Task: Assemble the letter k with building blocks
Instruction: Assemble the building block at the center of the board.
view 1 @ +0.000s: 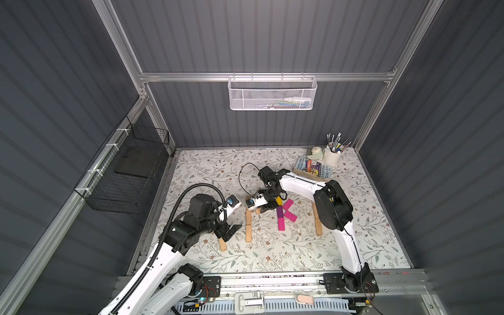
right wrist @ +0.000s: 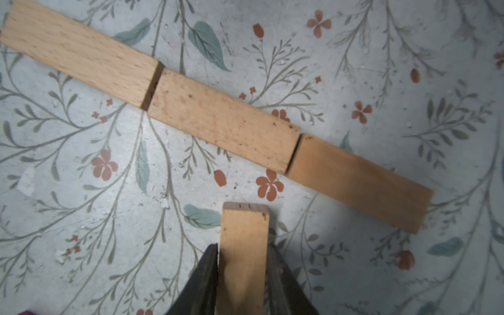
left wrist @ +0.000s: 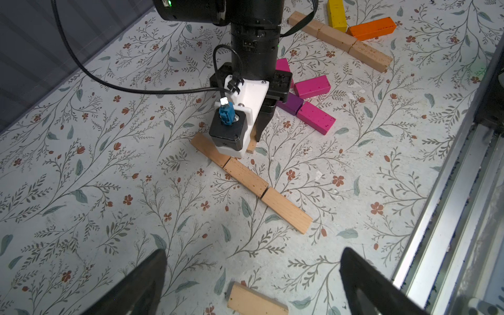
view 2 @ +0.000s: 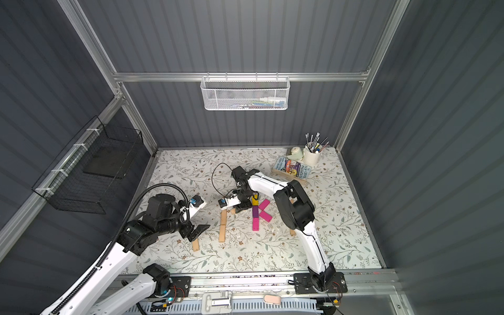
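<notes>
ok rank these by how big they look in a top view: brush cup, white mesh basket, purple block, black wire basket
1. black wire basket
2. white mesh basket
3. brush cup
4. purple block

Both baskets hang on the walls above the table, nearer the camera, so their lead may be partly nearness.

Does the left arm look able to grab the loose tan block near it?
Probably yes. The left pincer stands open at that tan block, nothing lies on it, and the right pincer holds another block farther off.
</notes>
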Motion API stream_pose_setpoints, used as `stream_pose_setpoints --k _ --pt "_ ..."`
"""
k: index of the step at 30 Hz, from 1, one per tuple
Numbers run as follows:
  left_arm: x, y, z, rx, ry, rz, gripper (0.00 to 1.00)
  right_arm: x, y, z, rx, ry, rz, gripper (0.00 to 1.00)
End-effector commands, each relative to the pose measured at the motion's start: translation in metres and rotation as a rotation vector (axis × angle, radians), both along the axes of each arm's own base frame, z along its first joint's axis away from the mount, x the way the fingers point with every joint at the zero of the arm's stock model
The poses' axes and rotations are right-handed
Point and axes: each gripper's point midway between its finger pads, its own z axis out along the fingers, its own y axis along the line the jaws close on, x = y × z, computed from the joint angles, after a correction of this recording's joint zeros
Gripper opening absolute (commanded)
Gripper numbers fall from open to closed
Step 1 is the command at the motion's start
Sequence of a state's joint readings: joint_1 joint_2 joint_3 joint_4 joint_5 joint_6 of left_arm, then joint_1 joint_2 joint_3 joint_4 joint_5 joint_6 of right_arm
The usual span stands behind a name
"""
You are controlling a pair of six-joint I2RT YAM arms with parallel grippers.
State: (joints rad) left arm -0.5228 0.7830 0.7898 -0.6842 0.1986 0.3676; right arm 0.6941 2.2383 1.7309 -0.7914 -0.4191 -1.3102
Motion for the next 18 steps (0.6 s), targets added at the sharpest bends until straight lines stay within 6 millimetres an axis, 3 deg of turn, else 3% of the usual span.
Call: stream_pose_setpoints --k 1,18 --pt "-0.0011 0.0016 -0.0036 0.015 -0.013 -0.010 0.99 -0.0082 0.0014 -0.0065 -0.013 0.037 0.029 0.32" --pt "-0.0010 0.0022 -0.0043 0.018 -0.015 -0.008 0.99 -0.0174 0.0067 -0.0099 -0.024 0.036 0.086 0.31"
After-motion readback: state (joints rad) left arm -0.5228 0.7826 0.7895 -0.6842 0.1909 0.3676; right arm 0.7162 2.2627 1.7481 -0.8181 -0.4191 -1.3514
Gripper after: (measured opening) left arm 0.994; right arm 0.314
